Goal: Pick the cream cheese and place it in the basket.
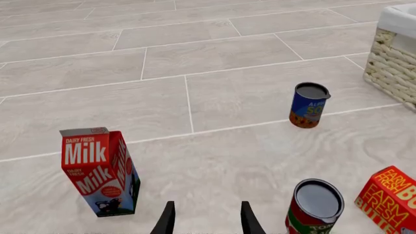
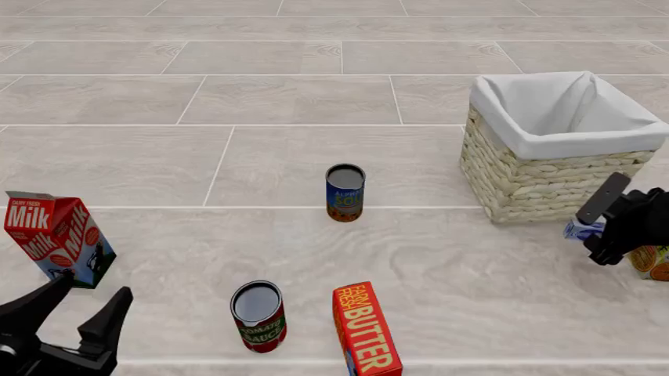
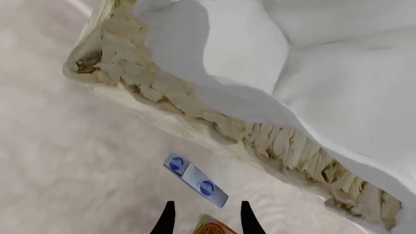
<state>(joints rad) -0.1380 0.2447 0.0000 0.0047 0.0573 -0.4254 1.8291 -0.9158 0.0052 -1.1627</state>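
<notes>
The cream cheese [image 3: 195, 180], a small flat pale-blue box with blue oval labels, lies on the floor just outside the basket's near wall. It also shows in the front view [image 2: 581, 229], right at the fingers of my right gripper. My right gripper [image 2: 596, 227] hovers over it by the basket's near right corner, open and empty [image 3: 206, 217]. The basket [image 2: 522, 184] is tan wicker with a white cloth liner [image 3: 312, 63], and its corner shows in the left wrist view [image 1: 390, 68]. My left gripper [image 2: 78, 304] is open and empty at the near left [image 1: 206, 219].
A milk carton [image 2: 58, 235] stands at the left. A blue soup can [image 2: 344, 192] is in the middle, with a tomato sauce can [image 2: 258, 316] and a red-orange butter box [image 2: 366, 329] nearer. An orange-labelled item [image 2: 653, 262] sits partly hidden behind my right gripper.
</notes>
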